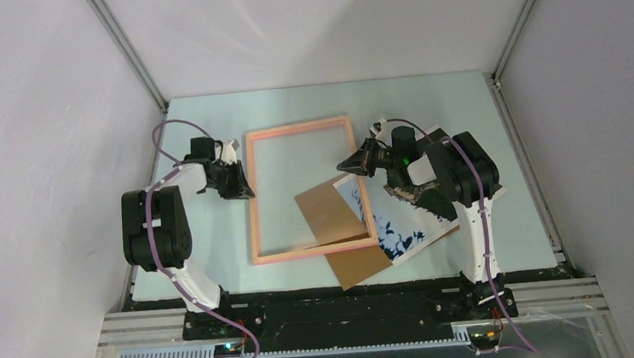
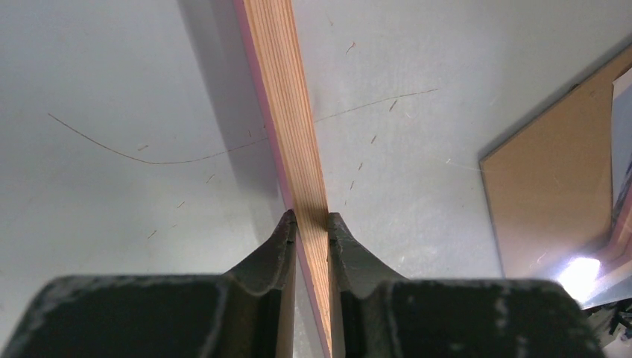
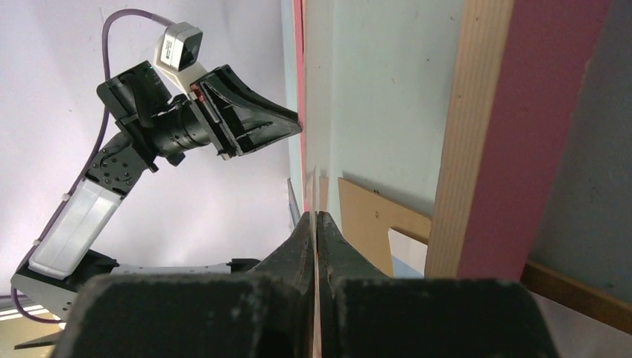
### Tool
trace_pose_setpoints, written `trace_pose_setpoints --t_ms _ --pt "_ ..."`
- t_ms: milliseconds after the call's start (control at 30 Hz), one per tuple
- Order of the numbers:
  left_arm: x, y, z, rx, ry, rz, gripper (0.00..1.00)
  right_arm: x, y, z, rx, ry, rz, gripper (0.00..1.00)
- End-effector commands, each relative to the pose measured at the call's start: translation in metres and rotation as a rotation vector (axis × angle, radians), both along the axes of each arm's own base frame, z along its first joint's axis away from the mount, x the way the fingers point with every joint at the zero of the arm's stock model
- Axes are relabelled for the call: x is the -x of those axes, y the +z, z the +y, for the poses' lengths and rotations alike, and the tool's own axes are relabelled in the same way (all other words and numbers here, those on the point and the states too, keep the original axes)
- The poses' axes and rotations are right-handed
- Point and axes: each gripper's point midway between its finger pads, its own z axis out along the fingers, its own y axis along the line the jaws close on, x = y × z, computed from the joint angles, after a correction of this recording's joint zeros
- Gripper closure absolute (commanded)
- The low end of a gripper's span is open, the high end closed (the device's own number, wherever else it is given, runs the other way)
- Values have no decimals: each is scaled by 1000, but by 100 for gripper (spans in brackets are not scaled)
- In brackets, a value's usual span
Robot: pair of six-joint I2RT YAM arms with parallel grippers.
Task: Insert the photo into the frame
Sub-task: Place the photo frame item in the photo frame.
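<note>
The left gripper (image 1: 243,187) clamps the left side bar of the salmon-pink frame (image 1: 297,127). The right gripper (image 1: 353,165) sits at the frame's right bar with its fingers pressed fully together; whether they pinch anything cannot be told. The photo (image 1: 407,230) lies mostly outside the frame, off its lower right corner, overlapping a brown backing board (image 1: 334,216) that crosses the frame's bottom bar.
</note>
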Motion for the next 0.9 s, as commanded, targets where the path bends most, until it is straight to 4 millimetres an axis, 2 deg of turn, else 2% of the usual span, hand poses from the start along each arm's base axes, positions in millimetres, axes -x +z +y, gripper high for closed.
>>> trace_pose_setpoints --t_ms 0,867 --pt "4 -1 -12 50 -35 10 91 1 8 14 -3 43 -64 100" --pt "4 -1 -12 48 -37 8 91 -4 21 11 13 48 -171 99"
